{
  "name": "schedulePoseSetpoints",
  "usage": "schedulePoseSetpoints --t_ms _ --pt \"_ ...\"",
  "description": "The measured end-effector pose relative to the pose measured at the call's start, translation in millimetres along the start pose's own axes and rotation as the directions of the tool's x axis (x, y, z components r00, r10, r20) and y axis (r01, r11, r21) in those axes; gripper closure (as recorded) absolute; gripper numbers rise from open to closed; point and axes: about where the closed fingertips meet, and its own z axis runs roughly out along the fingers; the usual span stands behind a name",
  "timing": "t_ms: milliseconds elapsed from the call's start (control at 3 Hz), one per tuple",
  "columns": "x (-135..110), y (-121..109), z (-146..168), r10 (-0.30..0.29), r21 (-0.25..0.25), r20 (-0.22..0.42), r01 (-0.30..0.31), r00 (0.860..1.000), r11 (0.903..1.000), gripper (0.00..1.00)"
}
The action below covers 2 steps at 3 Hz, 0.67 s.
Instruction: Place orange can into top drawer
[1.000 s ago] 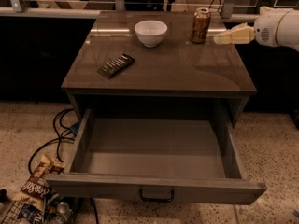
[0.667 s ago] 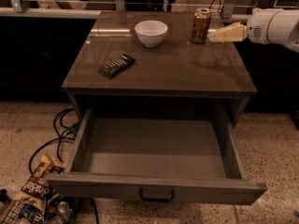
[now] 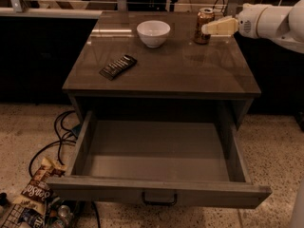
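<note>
**My gripper at the can, drawer open below.**

From the left: a dark flat packet [image 3: 118, 66] lies on the table [image 3: 190, 75], and a white bowl [image 3: 153, 33] sits further back. Right of the bowl, the orange can [image 3: 204, 17] stands upright near the back right corner. My gripper [image 3: 209, 29] reaches in level from the right, its tip at the can's right side, touching or nearly so. Whether it's spread or closed, I cannot tell. The risk, as I judge it: a nudge from this side tips the can or skids it left toward the bowl on that glossy top. The top drawer [image 3: 156, 192] is pulled out in front and lower, so a loose hold could drop the can short of it.
</note>
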Motion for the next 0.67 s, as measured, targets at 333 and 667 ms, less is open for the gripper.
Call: schedulePoseSetpoints --t_ms 333,667 --pt "0.8 4.4 19.5 0.024 -0.026 0.030 -0.023 0.999 0.9994 0.00" --pt "2.5 5.4 26.1 0.025 -0.028 0.030 -0.025 0.999 0.9993 0.00"
